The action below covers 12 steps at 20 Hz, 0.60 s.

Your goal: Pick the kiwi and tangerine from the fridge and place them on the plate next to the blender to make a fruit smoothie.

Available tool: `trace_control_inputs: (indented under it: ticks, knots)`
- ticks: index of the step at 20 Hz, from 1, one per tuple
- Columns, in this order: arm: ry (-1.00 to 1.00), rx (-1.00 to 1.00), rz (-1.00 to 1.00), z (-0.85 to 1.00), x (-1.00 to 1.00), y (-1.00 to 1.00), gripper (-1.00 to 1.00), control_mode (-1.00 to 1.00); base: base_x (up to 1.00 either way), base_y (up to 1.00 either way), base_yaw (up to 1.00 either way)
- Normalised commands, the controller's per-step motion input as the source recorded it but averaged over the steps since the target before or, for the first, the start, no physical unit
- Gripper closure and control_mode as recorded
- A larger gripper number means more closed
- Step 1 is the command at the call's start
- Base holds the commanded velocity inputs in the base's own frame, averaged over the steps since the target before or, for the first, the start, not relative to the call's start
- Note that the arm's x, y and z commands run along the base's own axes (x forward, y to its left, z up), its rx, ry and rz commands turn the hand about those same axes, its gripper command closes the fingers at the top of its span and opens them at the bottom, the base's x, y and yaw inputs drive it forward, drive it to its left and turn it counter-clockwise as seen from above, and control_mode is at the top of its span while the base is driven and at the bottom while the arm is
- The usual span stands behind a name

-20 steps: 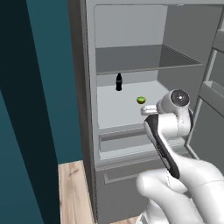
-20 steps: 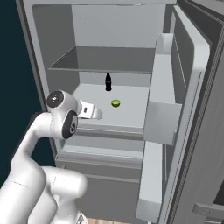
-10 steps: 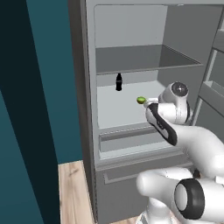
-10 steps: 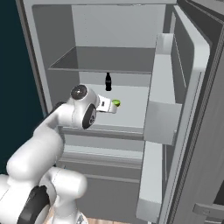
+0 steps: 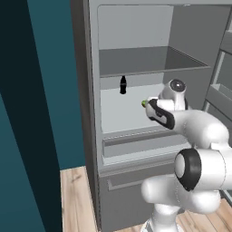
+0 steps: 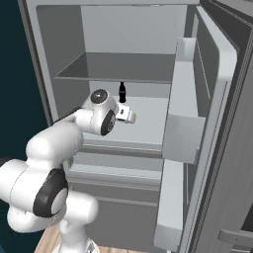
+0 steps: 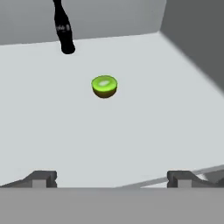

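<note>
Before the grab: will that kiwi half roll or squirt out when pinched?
The kiwi sits cut face up on its rounded underside, so a nudge will probably rock it. It looks small against the open end effector, so an off-centre pinch may squirt it toward the bottle.

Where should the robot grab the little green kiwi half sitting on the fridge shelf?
Probably around the small yellow-green half kiwi's rounded brown-rimmed sides, coming straight in from the open front of the tall grey fridge. It sits cut face up with bare shelf on both sides, and the black bottle stands apart behind it. The gripper already faces it, jaws wide.
</note>
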Motion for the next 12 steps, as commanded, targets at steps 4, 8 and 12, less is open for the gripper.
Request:
trace_control_inputs:
  ticks: [4,8,12]
  knots:
    - [0.07,0.0,0.0,-0.3,0.47,0.0,-1.0,-1.0,0.0,0.0,0.0]
    - [0.04,0.0,0.0,-0.27,0.47,0.0,-1.0,-1.0,0.0,0.0,0.0]
    - [0.0,0.0,0.0,-0.31,0.46,0.0,-1.0,-1.0,0.0,0.0,0.0]
